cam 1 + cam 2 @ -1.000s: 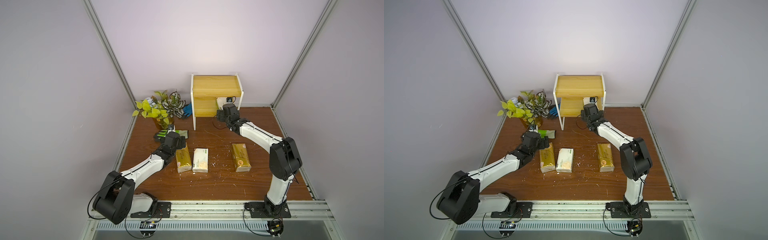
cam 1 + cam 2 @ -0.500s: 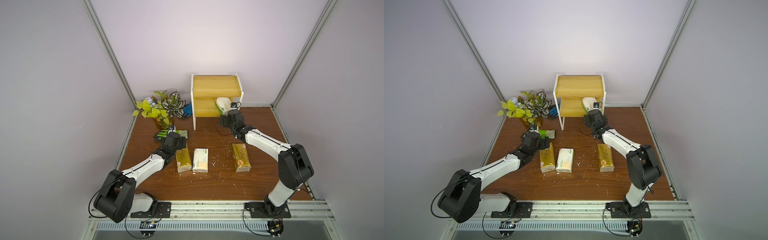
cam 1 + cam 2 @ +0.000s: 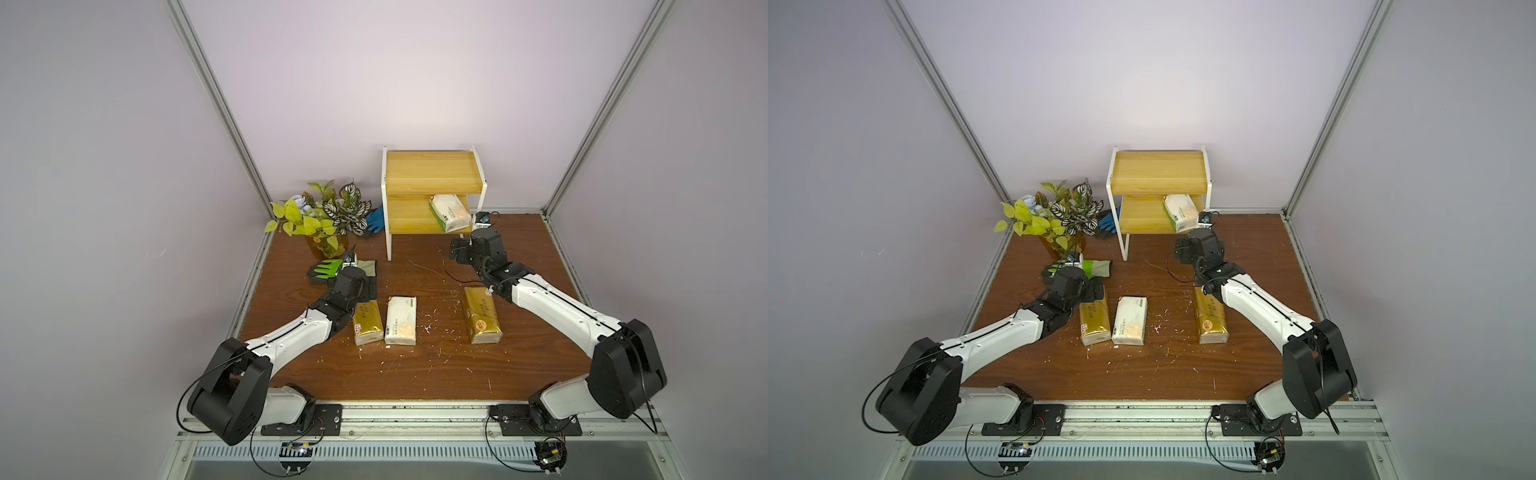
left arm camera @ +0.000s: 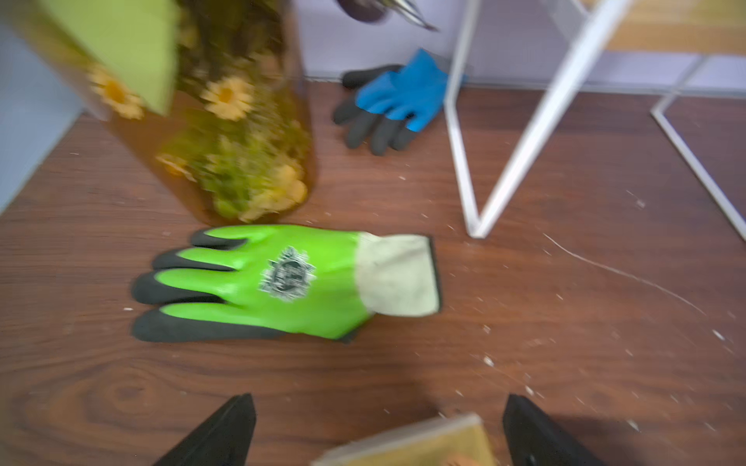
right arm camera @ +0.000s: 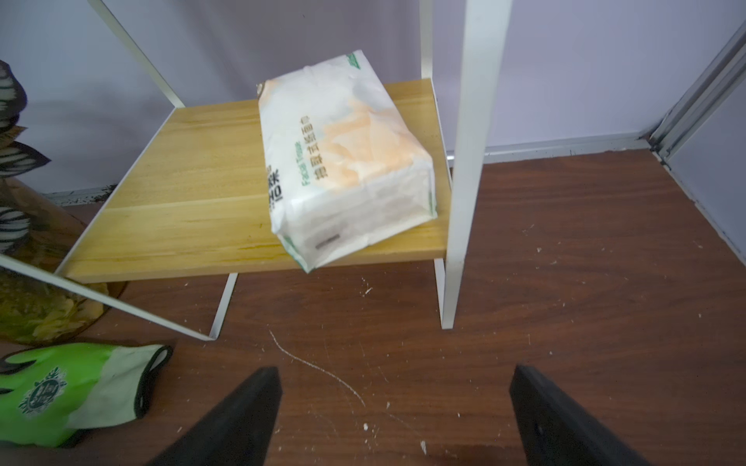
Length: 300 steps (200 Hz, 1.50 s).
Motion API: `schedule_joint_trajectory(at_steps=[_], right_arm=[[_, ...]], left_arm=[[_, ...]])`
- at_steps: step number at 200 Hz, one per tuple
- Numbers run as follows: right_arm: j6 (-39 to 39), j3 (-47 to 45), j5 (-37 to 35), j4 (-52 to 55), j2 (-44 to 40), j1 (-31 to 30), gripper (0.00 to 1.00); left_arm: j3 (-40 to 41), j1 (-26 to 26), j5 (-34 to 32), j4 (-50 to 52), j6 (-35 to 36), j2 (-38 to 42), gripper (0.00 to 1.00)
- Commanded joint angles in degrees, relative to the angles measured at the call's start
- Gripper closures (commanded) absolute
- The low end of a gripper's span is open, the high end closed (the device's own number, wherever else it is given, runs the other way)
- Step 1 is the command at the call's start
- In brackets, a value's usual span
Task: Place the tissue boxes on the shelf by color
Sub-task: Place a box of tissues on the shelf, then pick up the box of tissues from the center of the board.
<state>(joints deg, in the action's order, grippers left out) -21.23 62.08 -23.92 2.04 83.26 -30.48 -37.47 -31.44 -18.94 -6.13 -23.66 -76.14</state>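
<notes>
Desk fills the lower frame; shelf stands upper centre, one white tissue pack at its lower board's right end. Mid-frame lie left-hand gold pack, second white pack, right-hand gold pack. Left fingers gape above the far end of the left-hand gold pack; right fingers gape, empty.

DARK TABLETOP, LILAC ROOM: Pale lilac walls enclose a dark wood-grain tabletop flecked with white crumbs. Aluminium posts rise from its far corners at 11 and 1 o'clock; a metal rail runs along the 6 o'clock edge. Soft light brightens the back wall at 12 o'clock.
</notes>
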Motion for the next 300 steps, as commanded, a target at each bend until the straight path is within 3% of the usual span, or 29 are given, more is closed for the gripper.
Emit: schedule_joint_trajectory(at_steps=[1,32,67,130,195,300], right_arm=[[-3.2,-0.5,-0.3,5.1,-2.3,-1.6,0.04],[-5.4,-3.9,1.6,6.0,-4.8,-2.7,0.04],[-4.3,-6.1,1.7,6.6,-5.9,-3.2,0.04],[-0.8,-5.9,2.1,8.1,-8.1,-3.2,0.04],[0.7,-6.0,4.1,11.4,-8.8,-3.3,0.03],[0.4,-8.5,4.1,11.6,-12.1,-3.2,0.04]], left_arm=[[-2.1,-6.9,0.5,6.2,-3.4,-1.6,0.0],[-4.5,-14.7,3.0,10.1,-7.0,-4.7,0.0],[-6.4,-17.0,6.9,11.4,-10.1,-6.7,0.0],[-12.9,-22.4,2.3,17.2,-13.5,-6.7,0.0],[-12.7,-23.0,2.0,23.9,-19.6,-7.5,0.0],[-10.4,-25.1,7.1,27.1,-23.5,-9.4,0.0]])
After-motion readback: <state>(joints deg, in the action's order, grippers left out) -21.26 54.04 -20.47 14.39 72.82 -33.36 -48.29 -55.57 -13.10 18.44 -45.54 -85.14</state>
